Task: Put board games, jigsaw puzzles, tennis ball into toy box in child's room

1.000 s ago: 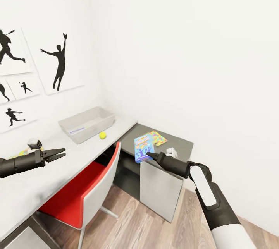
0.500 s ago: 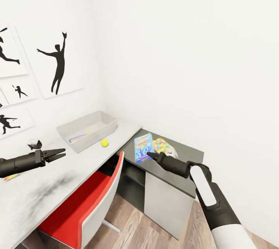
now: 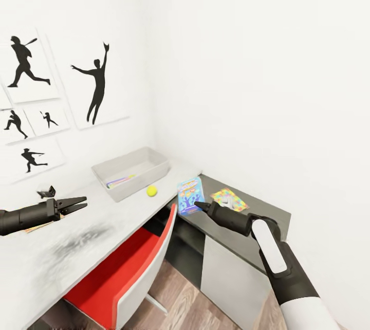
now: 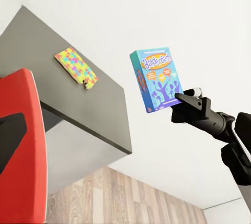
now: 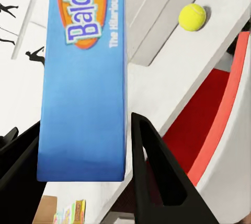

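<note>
Delivery of the small blue board game (image 3: 190, 195) is the step in hand, judging by how things lie: the right gripper (image 3: 199, 205) is clamping the box by its lower end and holding it upright in the air, between the dark grey cabinet (image 3: 257, 207) and the pale desk top (image 3: 77, 232). In the right wrist view the two dark fingers (image 5: 151, 161) are pressing against the box's blue edge, with the tennis ball (image 5: 192, 16) lying on the desk beyond.

The toy box (image 3: 131, 172) is sitting on the desk against the wall, with a thin coloured flat item already lying inside it; the tennis ball is resting just beside its near side. The next move is probably calling for a carry leftward and forward over the ball and the tray's low rim, then a release with the box laid flat so it is not tipping against the sloping side.

The board game is showing as a flat rectangular carton, blue with cartoon figures and an orange title panel (image 4: 158, 79). One jigsaw puzzle (image 3: 229, 199) is lying flat on the cabinet top, well apart from the tray.

The left gripper (image 3: 78, 204) is hovering above the desk with its fingers parted and nothing between them, beside a red chair (image 3: 128, 273).
</note>
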`<state>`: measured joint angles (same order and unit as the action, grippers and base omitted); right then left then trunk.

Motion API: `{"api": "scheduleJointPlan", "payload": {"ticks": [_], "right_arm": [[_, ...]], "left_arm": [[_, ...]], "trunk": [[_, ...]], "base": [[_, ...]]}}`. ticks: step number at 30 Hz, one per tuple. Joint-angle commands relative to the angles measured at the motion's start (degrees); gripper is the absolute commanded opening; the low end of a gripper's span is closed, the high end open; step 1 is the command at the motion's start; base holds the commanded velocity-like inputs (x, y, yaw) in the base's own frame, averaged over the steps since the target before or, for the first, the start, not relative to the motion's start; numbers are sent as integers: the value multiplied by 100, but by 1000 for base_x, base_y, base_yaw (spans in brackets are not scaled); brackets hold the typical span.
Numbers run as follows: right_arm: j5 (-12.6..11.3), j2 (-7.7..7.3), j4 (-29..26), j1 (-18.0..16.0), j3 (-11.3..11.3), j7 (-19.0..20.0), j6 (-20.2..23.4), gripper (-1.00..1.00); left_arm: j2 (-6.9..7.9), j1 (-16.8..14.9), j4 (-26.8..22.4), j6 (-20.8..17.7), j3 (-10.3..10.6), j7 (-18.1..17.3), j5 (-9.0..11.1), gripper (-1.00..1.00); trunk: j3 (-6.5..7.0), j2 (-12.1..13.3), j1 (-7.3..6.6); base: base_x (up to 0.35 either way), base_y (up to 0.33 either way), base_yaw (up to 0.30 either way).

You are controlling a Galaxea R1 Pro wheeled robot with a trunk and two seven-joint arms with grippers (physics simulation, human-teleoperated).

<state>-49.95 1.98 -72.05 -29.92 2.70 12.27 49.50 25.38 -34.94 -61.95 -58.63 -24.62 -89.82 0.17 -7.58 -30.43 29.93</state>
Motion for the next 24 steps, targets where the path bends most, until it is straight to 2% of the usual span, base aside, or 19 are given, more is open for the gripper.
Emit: {"api": "scheduleJointPlan", "payload": {"ticks": [1, 8, 24], "right_arm": [[3, 3, -2, -5, -7, 39, 25, -100], [3, -3, -5, -5, -6, 44, 25, -100], [3, -51, -47, -5, -15, 76, 41, -100]], "left_arm": [[0, -4, 0, -61, 1, -18, 0, 100], [-6, -4, -1, -61, 1, -18, 0, 100], [-11, -4, -1, -61, 1, -18, 0, 100]], "trunk": [[-11, -11, 3], [-11, -11, 3], [-11, -11, 3]], "base": [[3, -1, 290], [1, 0, 243], [0, 0, 13]]}}
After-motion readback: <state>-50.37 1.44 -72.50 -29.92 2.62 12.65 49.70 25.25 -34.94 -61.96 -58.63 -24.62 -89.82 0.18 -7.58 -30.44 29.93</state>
